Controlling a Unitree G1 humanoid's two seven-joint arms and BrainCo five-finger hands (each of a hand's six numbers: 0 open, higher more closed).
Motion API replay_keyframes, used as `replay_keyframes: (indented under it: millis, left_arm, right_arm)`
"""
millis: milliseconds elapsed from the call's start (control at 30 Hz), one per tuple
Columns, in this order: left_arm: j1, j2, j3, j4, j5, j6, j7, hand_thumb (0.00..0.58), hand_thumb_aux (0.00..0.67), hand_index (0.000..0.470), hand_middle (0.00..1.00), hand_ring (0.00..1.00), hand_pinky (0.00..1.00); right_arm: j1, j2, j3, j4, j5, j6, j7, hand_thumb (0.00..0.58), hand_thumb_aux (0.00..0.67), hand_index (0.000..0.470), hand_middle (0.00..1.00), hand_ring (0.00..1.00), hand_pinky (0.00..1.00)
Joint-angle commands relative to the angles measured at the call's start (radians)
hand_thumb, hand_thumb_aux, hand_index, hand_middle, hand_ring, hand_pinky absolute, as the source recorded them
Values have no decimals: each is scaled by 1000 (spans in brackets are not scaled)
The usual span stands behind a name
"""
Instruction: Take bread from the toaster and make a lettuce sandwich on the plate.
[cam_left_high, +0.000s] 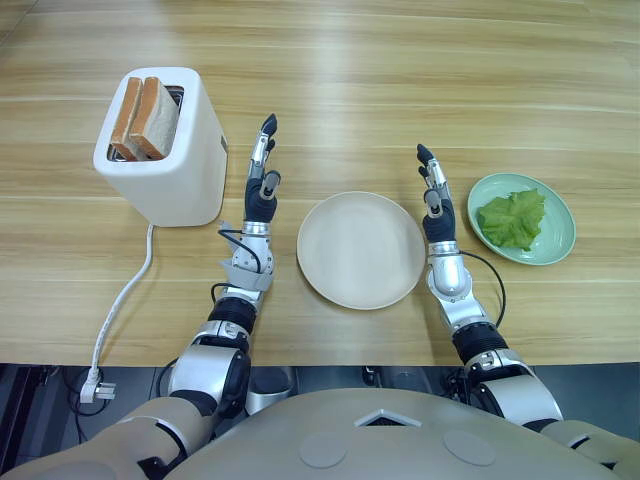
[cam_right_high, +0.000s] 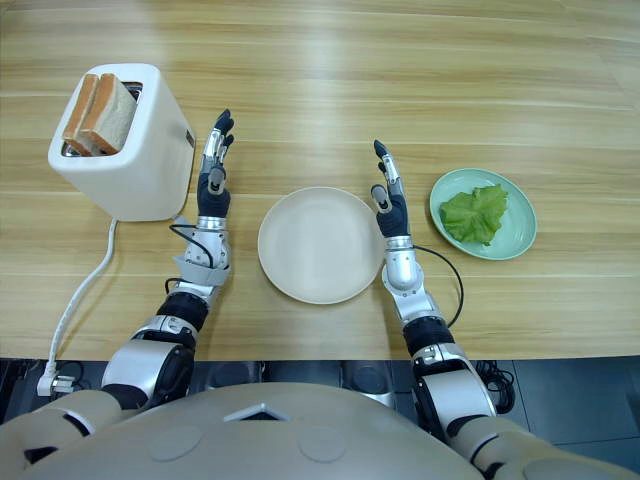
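Where grain runs crosswise, the wooden table (cam_left_high: 420, 60) carries a toaster (cam_left_high: 175, 160).

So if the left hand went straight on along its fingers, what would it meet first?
Nothing, as far as shown: the left hand points forward over bare table, the toaster off to its left. The hand is well above the table.

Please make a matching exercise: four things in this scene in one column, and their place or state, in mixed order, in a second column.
1. bread slices
2. lettuce
3. beige plate
4. left robot hand

A. lies on the green dish
B. empty, between toaster and green dish
C. stand in the toaster
D. open, right of the toaster

Pairs: 1-C, 2-A, 3-B, 4-D
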Motion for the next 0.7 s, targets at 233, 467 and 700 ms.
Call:
replay_keyframes:
  millis: [233,467,700]
  left_arm:
    - [7,6,-4,8,22,6,20,0,0,0,0,0,0]
    - [171,125,240,-667,431,150,301,0,0,0,0,0,0]
    - [310,366,439,-713,697,588,425,0,0,0,0,0,0]
  right_arm:
    - [-10,19,-38,32,4,-54,29,0,0,0,0,0,0]
    - [12,7,-57,-20,-56,-92,-4,0,0,0,0,0,0]
    - [33,0,-63,-55,-109,-104,-13,0,0,0,0,0,0]
